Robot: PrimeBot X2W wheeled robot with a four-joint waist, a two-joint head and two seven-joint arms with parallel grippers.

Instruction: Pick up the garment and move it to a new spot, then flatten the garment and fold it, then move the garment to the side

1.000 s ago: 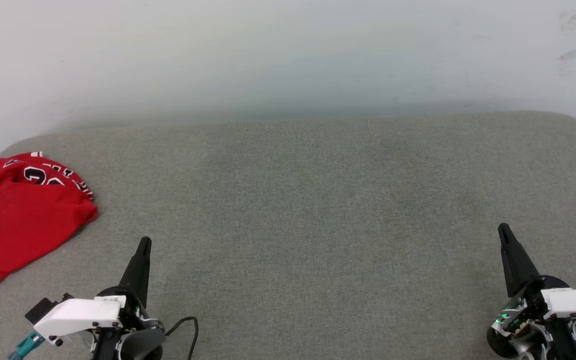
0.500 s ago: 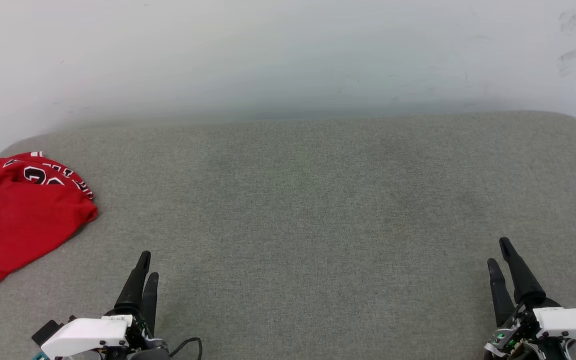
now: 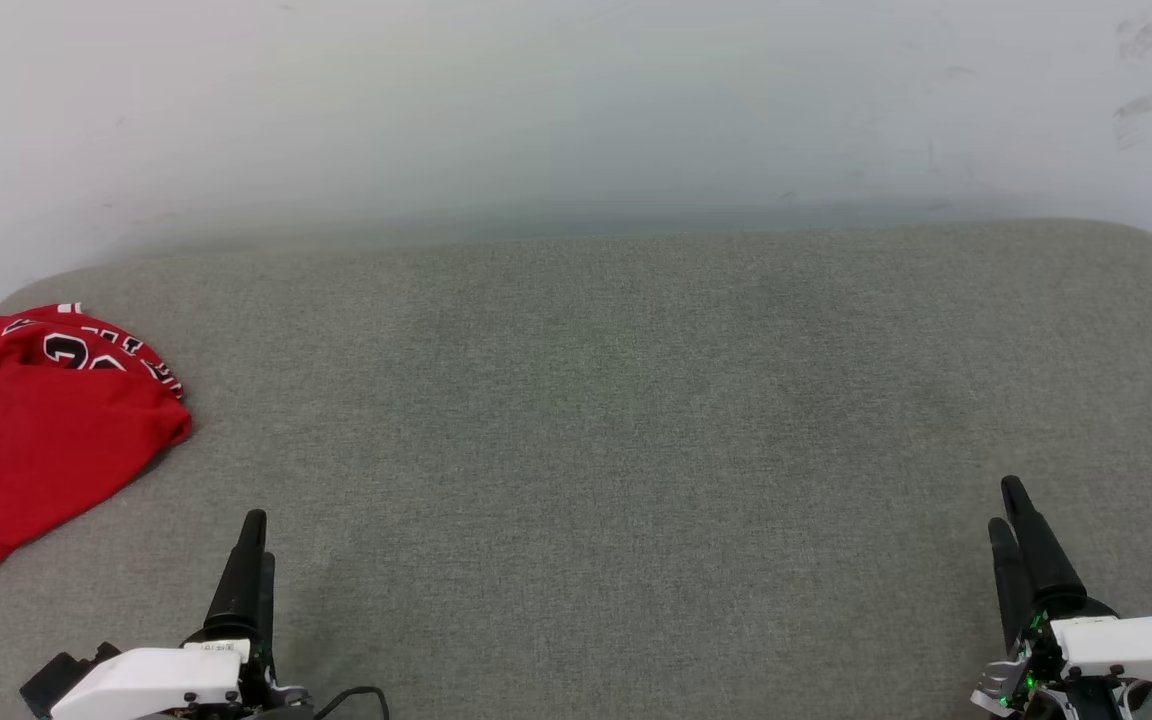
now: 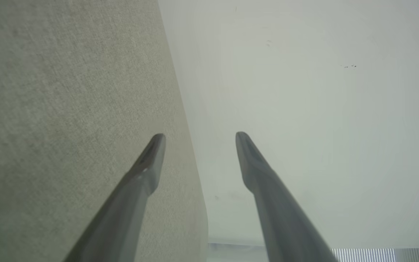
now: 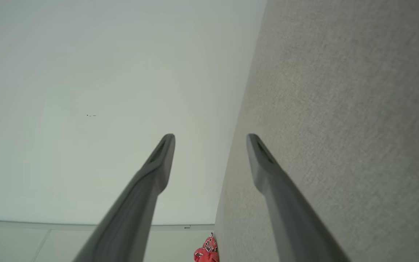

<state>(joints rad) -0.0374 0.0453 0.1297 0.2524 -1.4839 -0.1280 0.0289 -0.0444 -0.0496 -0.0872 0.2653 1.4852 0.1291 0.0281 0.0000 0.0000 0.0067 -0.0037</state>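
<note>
We look down on a white wall (image 3: 576, 100) that rises behind everything, scuffed with a few dark marks at its upper right. Below it a grey fabric-covered bench (image 3: 616, 420) with rounded far corners spreads across the head view. The garment (image 3: 26, 440) lies crumpled at the bench's far left edge, partly cut off by that side of the view; we see a red heap with black, white-outlined lettering along its upper fold and a patch of white at its left. In the right wrist view we find a small scrap of the same red cloth at the bottom edge, beside the line where bench meets wall. The left gripper (image 3: 260, 540) sits at the lower left, well apart from the garment and holding nothing. In the left wrist view its two dark fingers (image 4: 144, 174) stand spread with a clear gap between the tips. The right gripper (image 3: 1004, 505) sits at the lower right, released as well, its fingers (image 5: 267, 171) parted over bare fabric and wall.
</note>
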